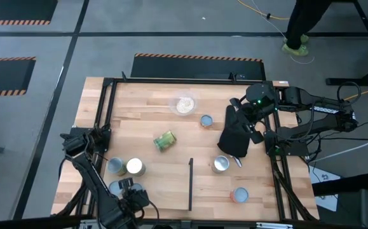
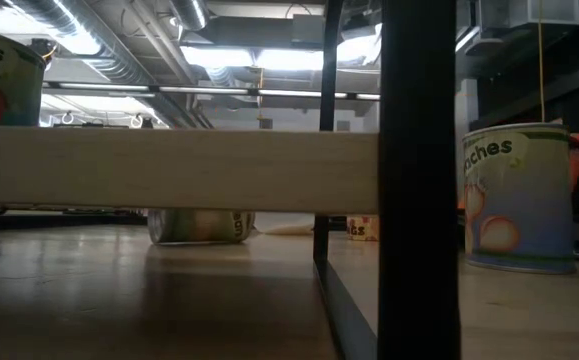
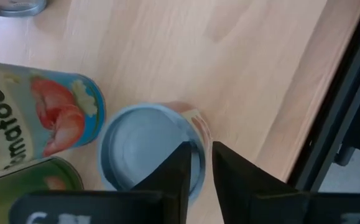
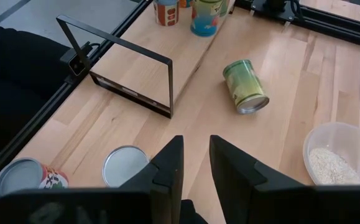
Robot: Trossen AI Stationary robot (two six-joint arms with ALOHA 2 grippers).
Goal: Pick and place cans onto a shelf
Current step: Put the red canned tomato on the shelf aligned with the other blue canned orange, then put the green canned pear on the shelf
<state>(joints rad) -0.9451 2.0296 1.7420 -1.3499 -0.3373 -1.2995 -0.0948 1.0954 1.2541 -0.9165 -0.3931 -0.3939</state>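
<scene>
Down at the left arm's near corner of the table, the left gripper (image 3: pixel 197 171) sits right over the rim of a pale-blue-topped can (image 3: pixel 136 146). That can stands upright on the wood, just beside a tomato can (image 3: pixel 43 118) and close to the table's black edge rail. Whether the gripper actually has hold of the can, we cannot tell from here.

These tins look stiff and fairly heavy for their size, with smooth, slippery metal sides. We'd say a squeeze across the round body is the safest hold. A pinch on the thin rim looks workable too, but it could let the can swing or slip. They won't crush or break, though they could topple or roll like the green can (image 1: pixel 165 141) lying on its side mid-table.

The shelf (image 4: pixel 136 68), with its thin black strip (image 1: pixel 190 184), lies between the two arms, and cans already stand at its far end as the right wrist sees it. The right gripper (image 4: pixel 195 162) hovers over the black mitt (image 1: pixel 234 137), its fingers (image 4: pixel 170 168) a narrow gap apart and holding nothing. Two silver-topped cans sit on the table near it.
</scene>
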